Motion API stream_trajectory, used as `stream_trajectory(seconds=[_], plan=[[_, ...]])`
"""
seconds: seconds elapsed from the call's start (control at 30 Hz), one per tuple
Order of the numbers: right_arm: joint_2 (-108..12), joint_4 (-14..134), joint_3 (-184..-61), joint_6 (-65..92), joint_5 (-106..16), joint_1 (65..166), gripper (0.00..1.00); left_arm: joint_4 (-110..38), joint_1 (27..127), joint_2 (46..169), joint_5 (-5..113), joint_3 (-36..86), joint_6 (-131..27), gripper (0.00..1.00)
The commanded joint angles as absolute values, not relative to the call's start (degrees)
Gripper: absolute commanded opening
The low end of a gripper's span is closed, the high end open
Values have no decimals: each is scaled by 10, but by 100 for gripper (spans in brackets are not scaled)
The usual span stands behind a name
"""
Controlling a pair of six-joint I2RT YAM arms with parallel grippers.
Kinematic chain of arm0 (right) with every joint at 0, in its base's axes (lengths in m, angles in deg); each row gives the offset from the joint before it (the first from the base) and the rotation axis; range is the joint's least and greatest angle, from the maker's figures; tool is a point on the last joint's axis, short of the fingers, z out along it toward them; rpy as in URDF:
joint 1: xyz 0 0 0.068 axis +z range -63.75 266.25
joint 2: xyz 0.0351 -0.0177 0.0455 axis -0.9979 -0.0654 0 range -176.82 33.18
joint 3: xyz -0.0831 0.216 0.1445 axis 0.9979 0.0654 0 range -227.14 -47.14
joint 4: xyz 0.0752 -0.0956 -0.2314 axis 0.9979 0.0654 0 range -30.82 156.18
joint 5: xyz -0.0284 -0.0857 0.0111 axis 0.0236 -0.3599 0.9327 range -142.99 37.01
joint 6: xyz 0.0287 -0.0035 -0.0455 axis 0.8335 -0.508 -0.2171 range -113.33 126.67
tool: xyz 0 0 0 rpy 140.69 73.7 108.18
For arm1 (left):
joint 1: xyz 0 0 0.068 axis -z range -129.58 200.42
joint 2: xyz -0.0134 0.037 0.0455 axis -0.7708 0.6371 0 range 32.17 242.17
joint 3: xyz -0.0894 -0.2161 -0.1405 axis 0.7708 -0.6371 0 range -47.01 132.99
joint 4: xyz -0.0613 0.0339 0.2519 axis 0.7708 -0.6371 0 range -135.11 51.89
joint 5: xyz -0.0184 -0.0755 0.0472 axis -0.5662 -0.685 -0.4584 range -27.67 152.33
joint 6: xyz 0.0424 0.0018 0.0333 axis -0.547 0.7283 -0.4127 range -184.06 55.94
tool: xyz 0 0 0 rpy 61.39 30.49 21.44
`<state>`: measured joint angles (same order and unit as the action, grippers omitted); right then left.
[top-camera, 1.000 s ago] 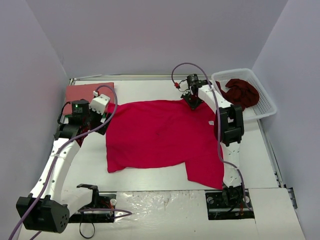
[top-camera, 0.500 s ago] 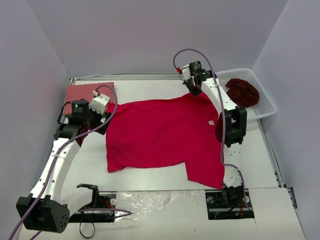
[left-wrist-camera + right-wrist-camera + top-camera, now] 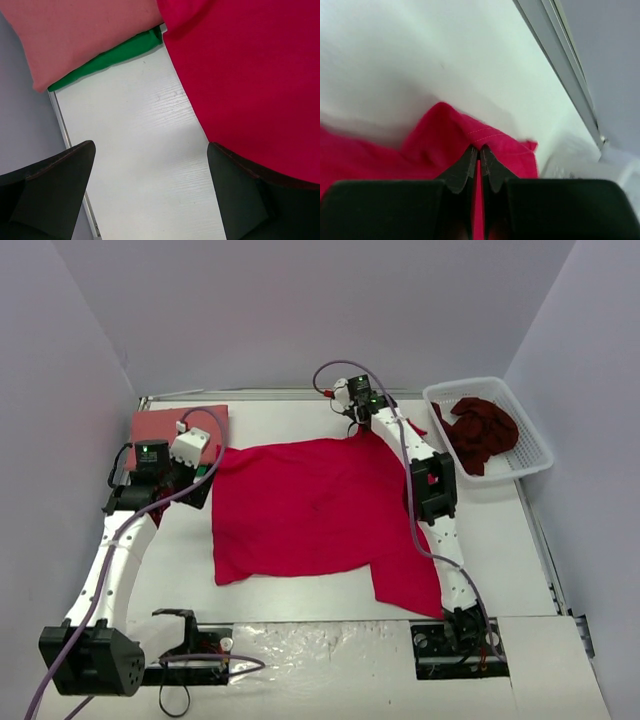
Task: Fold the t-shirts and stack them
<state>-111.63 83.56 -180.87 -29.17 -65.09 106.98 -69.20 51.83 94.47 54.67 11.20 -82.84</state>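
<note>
A bright crimson t-shirt (image 3: 310, 510) lies spread across the middle of the table. My right gripper (image 3: 357, 422) is at its far edge, shut on a fold of the hem (image 3: 480, 149), and the crimson cloth (image 3: 447, 132) bunches round the fingertips. My left gripper (image 3: 204, 478) hovers open by the shirt's left edge, over bare table (image 3: 150, 150), with the crimson cloth (image 3: 250, 75) beside its right finger and nothing between the fingers. A folded salmon-red t-shirt (image 3: 160, 425) lies at the back left (image 3: 85, 35). A dark maroon t-shirt (image 3: 482, 428) sits crumpled in the basket.
The white lattice basket (image 3: 530, 455) stands at the back right. A green sheet (image 3: 115, 56) pokes out from under the salmon shirt. A metal rail (image 3: 555, 55) runs along the table's back edge, and grey walls close in on three sides.
My right gripper has moved left along the back edge, still holding the crimson hem and drawing that corner leftward. The left gripper has shifted slightly to the left.
</note>
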Motion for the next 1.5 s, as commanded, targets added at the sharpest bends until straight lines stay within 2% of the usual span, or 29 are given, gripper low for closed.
stream_trajectory(seconds=[0.0, 0.13, 0.3, 0.33, 0.37, 0.4, 0.43, 0.47, 0.57, 0.8, 1.0, 1.1, 1.13, 1.17, 1.2, 1.47], plan=[[-1182, 713, -1826, -418, -719, 1101, 0, -699, 499, 947, 527, 129, -818, 94], [-1247, 653, -1855, -511, -753, 1122, 0, -704, 473, 949, 518, 132, -815, 94], [-1262, 569, -1840, -556, -783, 1129, 2, -705, 460, 944, 500, 129, -813, 94], [-1261, 567, -1835, -552, -788, 1129, 8, -705, 460, 943, 499, 130, -812, 94], [-1257, 566, -1830, -546, -793, 1128, 34, -706, 459, 941, 496, 130, -811, 94], [-1242, 565, -1821, -539, -798, 1127, 49, -706, 460, 941, 494, 130, -810, 94], [-1232, 559, -1807, -523, -800, 1126, 68, -706, 460, 941, 490, 130, -810, 94], [-1220, 551, -1775, -513, -803, 1123, 100, -705, 459, 942, 486, 130, -808, 94], [-1180, 535, -1728, -475, -818, 1117, 100, -702, 460, 941, 477, 132, -804, 94], [-1066, 480, -1629, -414, -856, 1113, 100, -697, 459, 910, 474, 122, -801, 94], [-957, 540, -1550, -328, -836, 1113, 100, -700, 460, 892, 470, 122, -802, 94], [-917, 579, -1503, -279, -808, 1102, 70, -715, 460, 896, 463, 133, -806, 94], [-910, 588, -1494, -266, -800, 1095, 38, -717, 460, 896, 463, 135, -808, 94], [-901, 619, -1489, -242, -777, 1089, 26, -717, 461, 896, 462, 138, -808, 94], [-899, 631, -1486, -227, -766, 1084, 0, -720, 460, 896, 460, 140, -808, 94], [-932, 777, -1524, -140, -612, 1022, 0, -734, 462, 911, 453, 159, -809, 94]])
